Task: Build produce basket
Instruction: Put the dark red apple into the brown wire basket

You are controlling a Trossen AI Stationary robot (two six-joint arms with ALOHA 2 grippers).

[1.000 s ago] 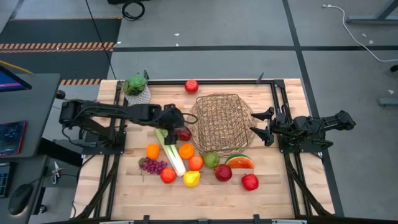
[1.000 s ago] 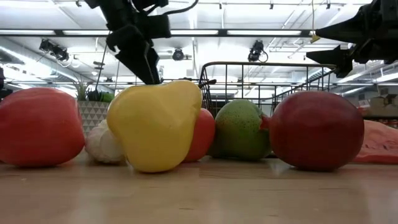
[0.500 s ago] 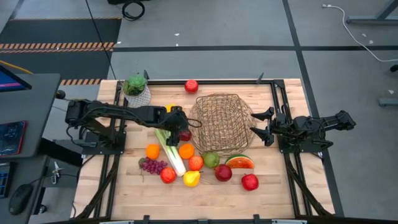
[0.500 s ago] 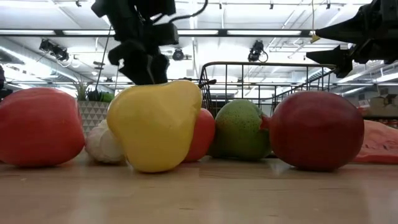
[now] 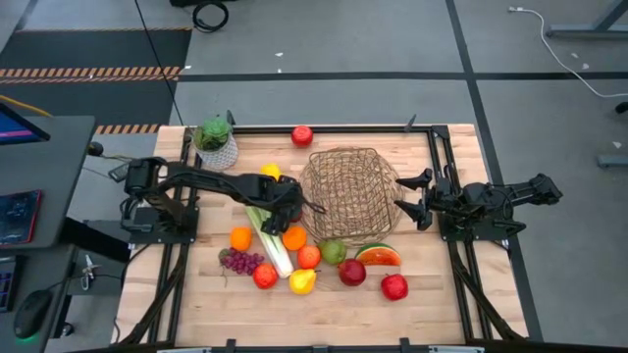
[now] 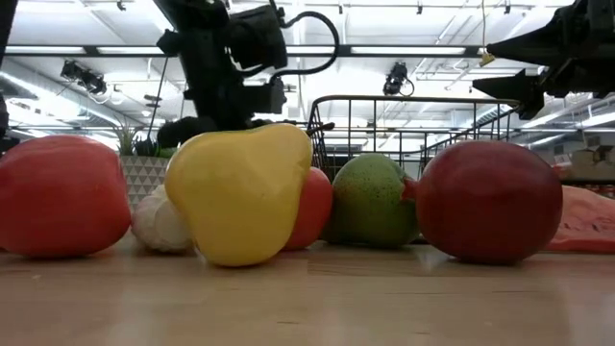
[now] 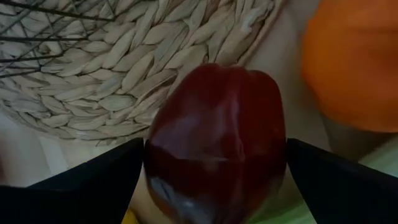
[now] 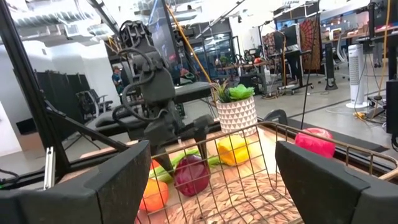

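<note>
While the wire basket (image 5: 348,193) at tabletop centre holds nothing, left end effector (image 5: 287,208) straddles a dark red apple (image 7: 214,140), fingers spread, ungripped. Right end effector (image 5: 410,201) waits released. All produce remains outside.

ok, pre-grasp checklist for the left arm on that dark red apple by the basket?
1. Left end effector open: ok, one finger on each side of the dark red apple.
2. Apple centred between the fingers: ok in the left wrist view.
3. Fingers touching the apple: cannot tell.
4. Neighbours clear: not ok, an orange sits close beside the apple, and the basket rim is right behind it.
5. Right end effector out of the way: ok, open, at the basket's opposite side.
6. Basket has room: ok, nothing visible inside.
</note>
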